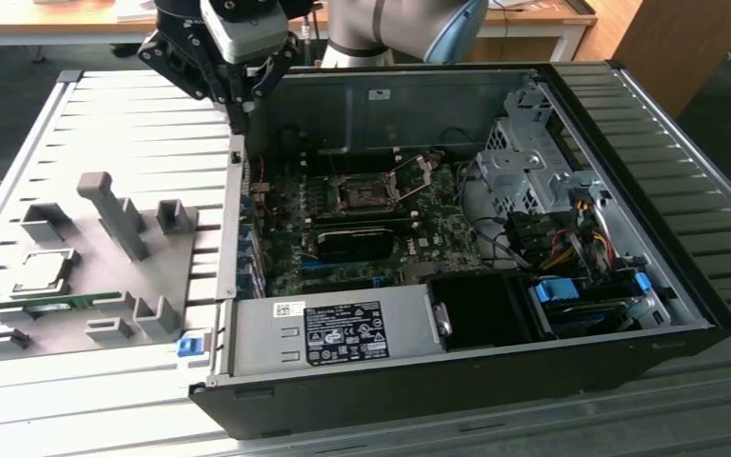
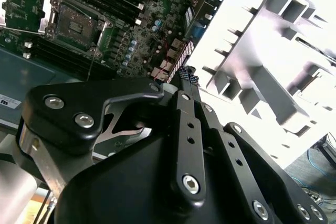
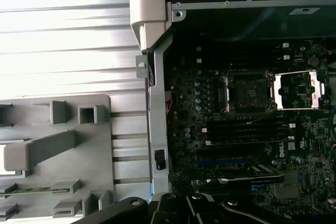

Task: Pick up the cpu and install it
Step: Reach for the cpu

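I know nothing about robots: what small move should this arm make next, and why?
Probably a shift toward the exterior view's left, to hang above the small square silver-topped cpu. The black gripper hovers at the open computer case's side wall with no chip in it, the cpu lies on the grey plastic fixture plate, and the motherboard socket stands open and empty.

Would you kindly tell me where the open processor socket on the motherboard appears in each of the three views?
Exterior view: the socket sits mid-board, its load plate flipped open toward the exterior view's right.
Second wrist view: the socket lies next to the open load plate.
First wrist view: the socket lies beside the load plate.
Shared landmark: the grey fixture outside the case.
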Robot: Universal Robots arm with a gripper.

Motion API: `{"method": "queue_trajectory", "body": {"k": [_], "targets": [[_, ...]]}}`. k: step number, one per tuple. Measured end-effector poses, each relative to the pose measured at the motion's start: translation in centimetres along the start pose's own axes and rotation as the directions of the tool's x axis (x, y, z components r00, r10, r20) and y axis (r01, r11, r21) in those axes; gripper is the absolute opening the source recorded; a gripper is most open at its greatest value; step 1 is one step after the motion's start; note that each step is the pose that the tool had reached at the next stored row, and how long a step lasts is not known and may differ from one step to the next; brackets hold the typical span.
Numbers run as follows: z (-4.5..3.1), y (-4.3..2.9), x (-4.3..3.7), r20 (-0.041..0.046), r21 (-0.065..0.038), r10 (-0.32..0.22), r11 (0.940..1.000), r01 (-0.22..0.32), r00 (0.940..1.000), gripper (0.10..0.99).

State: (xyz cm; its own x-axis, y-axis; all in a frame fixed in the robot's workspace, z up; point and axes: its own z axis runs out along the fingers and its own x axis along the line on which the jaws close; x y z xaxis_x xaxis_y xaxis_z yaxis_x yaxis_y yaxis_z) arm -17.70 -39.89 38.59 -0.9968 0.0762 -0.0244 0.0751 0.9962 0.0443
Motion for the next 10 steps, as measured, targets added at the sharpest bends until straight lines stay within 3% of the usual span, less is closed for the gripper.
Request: {"method": "queue_trajectory", "body": {"k": [10], "targets": [[0.09, -0.04, 0.43, -0.0002, 0.000, 0.000, 1.0000, 0.000, 1.0000, 0.106]]}}
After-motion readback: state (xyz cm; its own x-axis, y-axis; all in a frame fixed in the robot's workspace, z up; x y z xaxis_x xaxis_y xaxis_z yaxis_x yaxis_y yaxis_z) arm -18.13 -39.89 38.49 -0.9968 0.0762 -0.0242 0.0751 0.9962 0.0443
